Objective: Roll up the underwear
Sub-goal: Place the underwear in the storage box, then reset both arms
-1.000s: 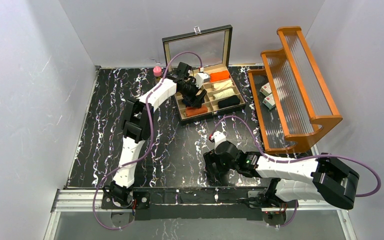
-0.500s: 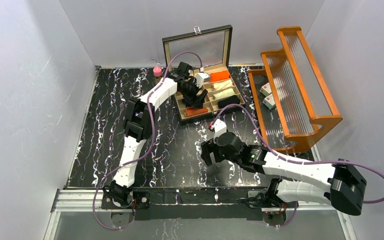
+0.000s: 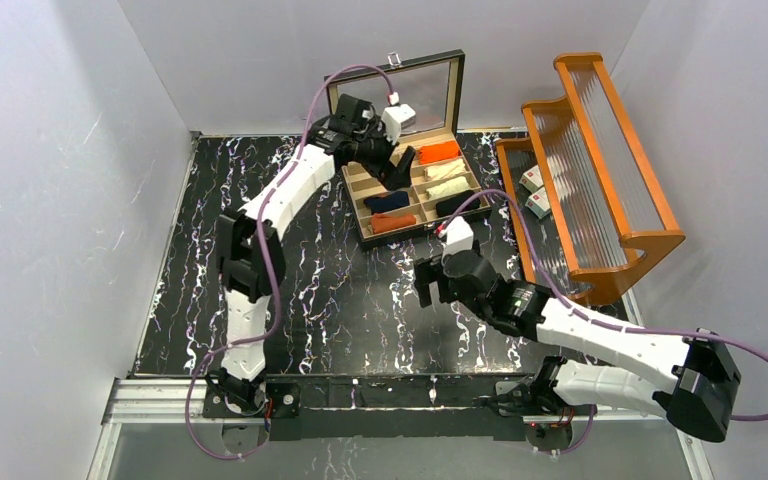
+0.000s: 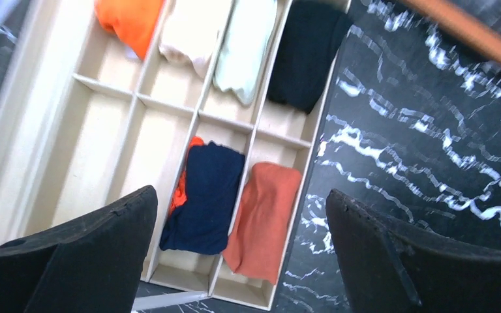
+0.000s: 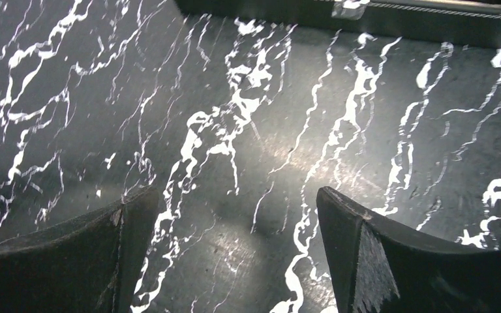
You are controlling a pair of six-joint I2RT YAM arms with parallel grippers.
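Observation:
A navy underwear roll with orange trim (image 4: 205, 195) lies in a near compartment of the divided box (image 4: 104, 130). A rust-orange underwear roll (image 4: 263, 218) fills the compartment beside it. In the top view both show at the box's near left, navy (image 3: 387, 202) and rust-orange (image 3: 392, 222). My left gripper (image 4: 241, 194) hovers open above these two rolls, touching neither; from above, the left gripper (image 3: 392, 172) hangs over the box. My right gripper (image 5: 231, 195) is open and empty over bare marble, with the right gripper (image 3: 428, 285) just in front of the box.
The far compartments hold bright orange (image 4: 130, 19), cream (image 4: 196, 29), pale (image 4: 244, 49) and black (image 4: 306, 52) rolls. The box's glass lid (image 3: 395, 85) stands upright. A wooden rack (image 3: 590, 170) holding small cartons stands at the right. A pink object (image 3: 314, 141) sits by the back wall.
My left gripper has lifted up and back out of the box and opened wider, uncovering the navy roll in its compartment. My right arm has swung forward toward the box.

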